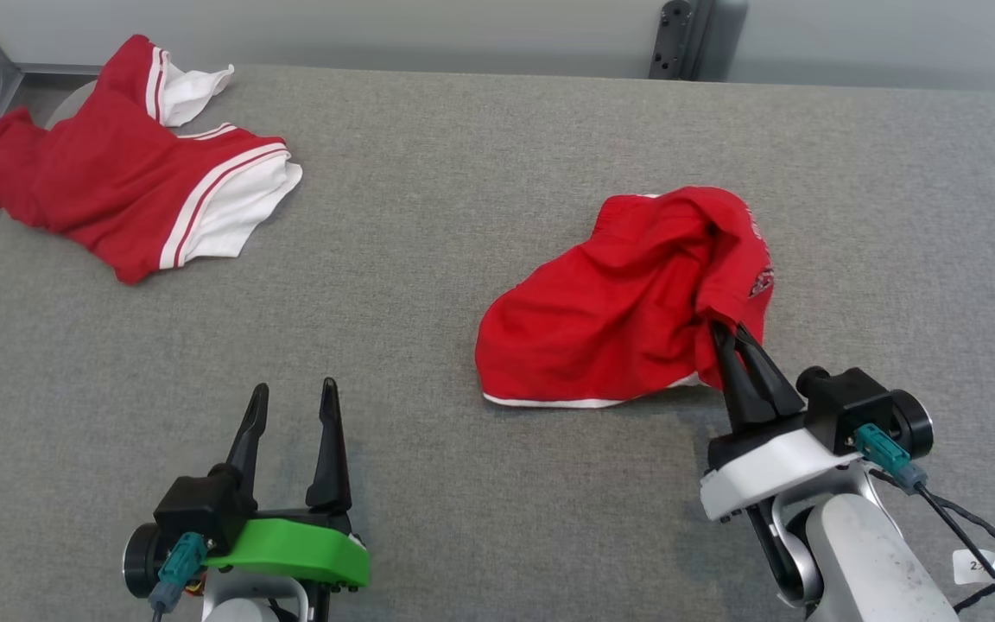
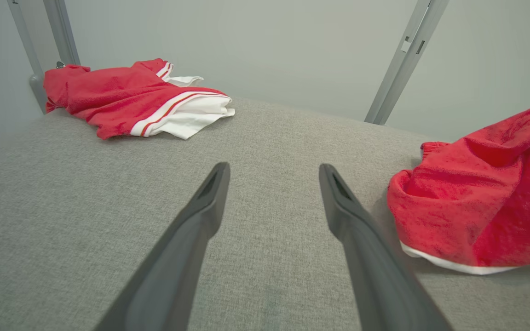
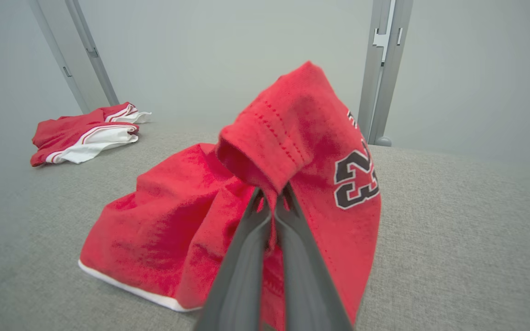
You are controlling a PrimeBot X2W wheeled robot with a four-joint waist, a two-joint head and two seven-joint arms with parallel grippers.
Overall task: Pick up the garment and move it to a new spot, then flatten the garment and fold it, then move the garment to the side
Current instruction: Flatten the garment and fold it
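Head view puts the red shorts (image 1: 618, 302) toward 3 o'clock on the grey padded table (image 1: 463, 173): soft, light, floppy, likely best pinched at hem or waistband. The right gripper (image 1: 732, 333) is clamped tight on a bunched fold at their 4 o'clock edge; the left gripper (image 1: 294, 389) gapes wide, empty. Two garments in all: the red-and-white garment (image 1: 117, 190) lies at 10 o'clock.
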